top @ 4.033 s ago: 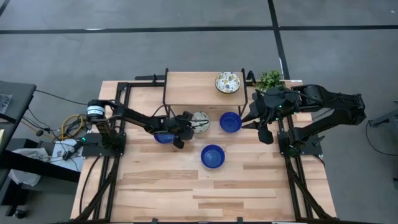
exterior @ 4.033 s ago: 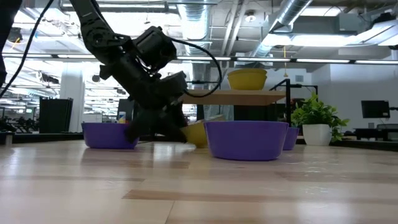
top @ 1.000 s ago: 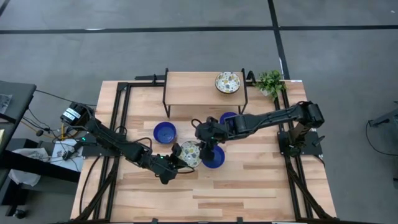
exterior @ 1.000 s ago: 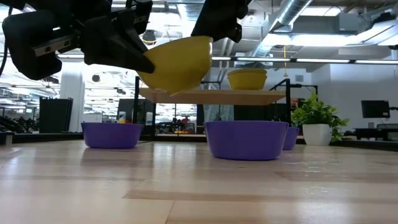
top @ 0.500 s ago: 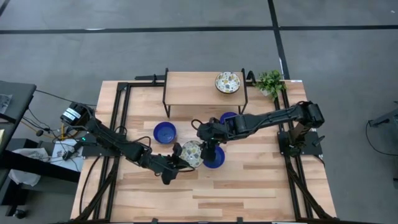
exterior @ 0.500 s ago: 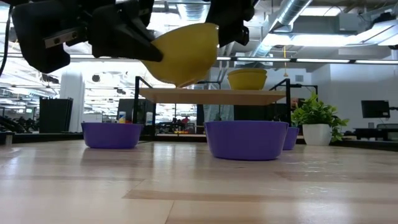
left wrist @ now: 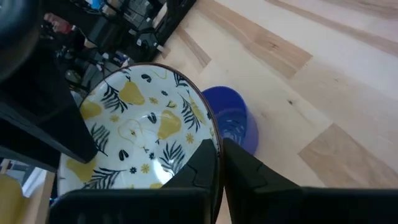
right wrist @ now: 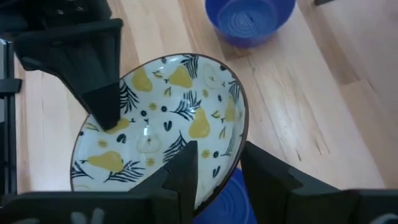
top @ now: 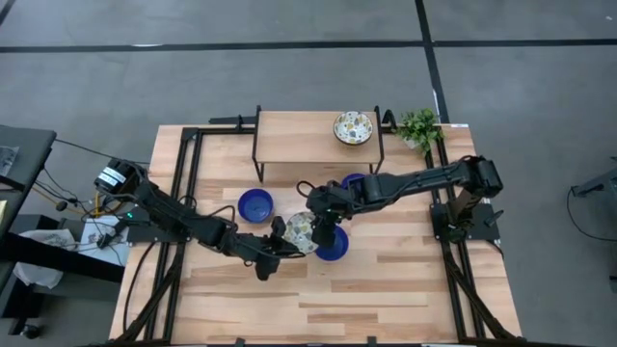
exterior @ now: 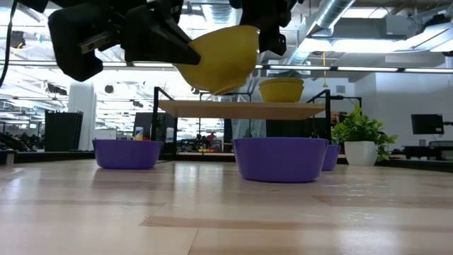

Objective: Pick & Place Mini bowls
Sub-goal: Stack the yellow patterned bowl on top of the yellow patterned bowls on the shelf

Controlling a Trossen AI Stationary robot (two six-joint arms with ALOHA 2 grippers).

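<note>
A cream mini bowl (top: 301,231) with a yellow pear and dark leaf pattern inside (left wrist: 143,143) hangs tilted above the middle of the table, yellow outside in the low view (exterior: 223,60). My left gripper (top: 278,241) is shut on its rim. My right gripper (top: 321,224) reaches in from the right. It is open, one finger (right wrist: 186,168) over the bowl's inside and the other outside the opposite rim. A blue mini bowl (top: 335,249) stands on the table just below. My left gripper pinches the patterned bowl's rim (left wrist: 216,140) between its two fingers, one inside the bowl and one outside. The fingers come from the table's left and near side. The bowl is lifted clear of the table and tilted. My right gripper stands astride the rim (right wrist: 239,146); whether it touches, I cannot tell.
Two more blue bowls stand on the table, one at centre left (top: 255,204) and one partly under the right arm (top: 355,181). A low wooden shelf (top: 299,135) at the far edge carries another patterned bowl (top: 354,127). A small green plant (top: 417,125) stands at its right.
My left gripper has carried the patterned bowl up and a little toward the table's right and far side, bringing its rim between the right gripper's fingers. The bowl has stayed tilted and clear of the table.
</note>
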